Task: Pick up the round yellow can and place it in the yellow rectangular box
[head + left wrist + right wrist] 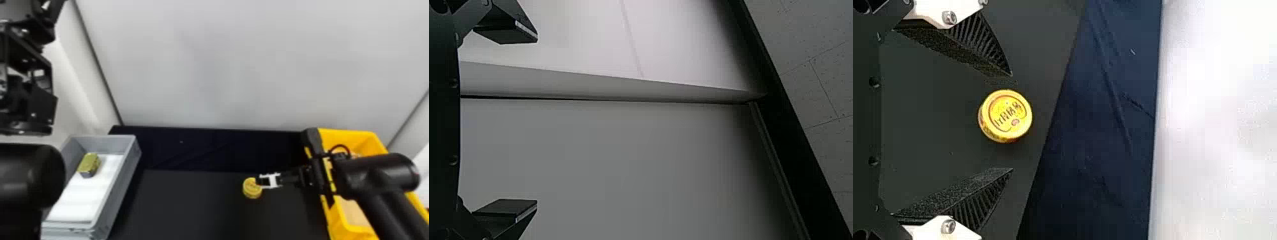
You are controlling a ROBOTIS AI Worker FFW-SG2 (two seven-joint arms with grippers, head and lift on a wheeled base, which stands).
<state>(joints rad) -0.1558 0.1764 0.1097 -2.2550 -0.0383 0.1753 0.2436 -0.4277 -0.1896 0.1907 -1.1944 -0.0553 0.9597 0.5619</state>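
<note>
Black table [191, 204] lies under the robot's right gripper [1012, 122], the nearer one, its black fingers spread wide and holding nothing. Just left of its tips sits the round yellow can [252, 188], lined up with the gap; the yellow rectangular box [370, 143] is right, and the spread, empty left gripper [537, 120] is well away.

white glare on the back wall [1218, 120], right wrist view; pale streak down the side wall [75, 86], head view
</note>
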